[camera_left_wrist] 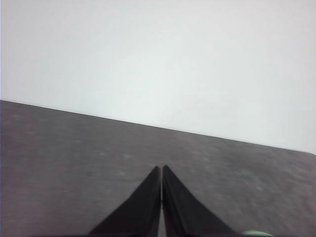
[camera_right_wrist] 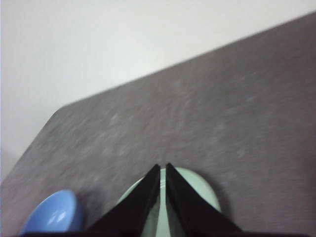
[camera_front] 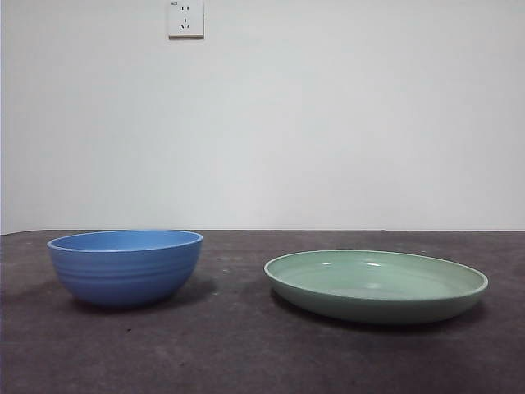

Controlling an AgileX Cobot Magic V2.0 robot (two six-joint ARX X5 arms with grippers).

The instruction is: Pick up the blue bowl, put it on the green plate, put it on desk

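The blue bowl (camera_front: 125, 266) stands upright on the desk (camera_front: 246, 353) at the left of the front view. To its right, apart from it, lies the green plate (camera_front: 376, 285), empty. In the right wrist view my right gripper (camera_right_wrist: 163, 170) is shut and hangs above the green plate (camera_right_wrist: 207, 195), with the blue bowl (camera_right_wrist: 52, 217) off to one side. My left gripper (camera_left_wrist: 161, 170) is shut too, over bare desk (camera_left_wrist: 74, 158), with only a sliver of the green plate (camera_left_wrist: 256, 233) showing at the frame edge. Neither arm appears in the front view.
A white wall with a power socket (camera_front: 185, 18) stands behind the desk. The desk's far edge and a corner (camera_right_wrist: 57, 111) show in the right wrist view.
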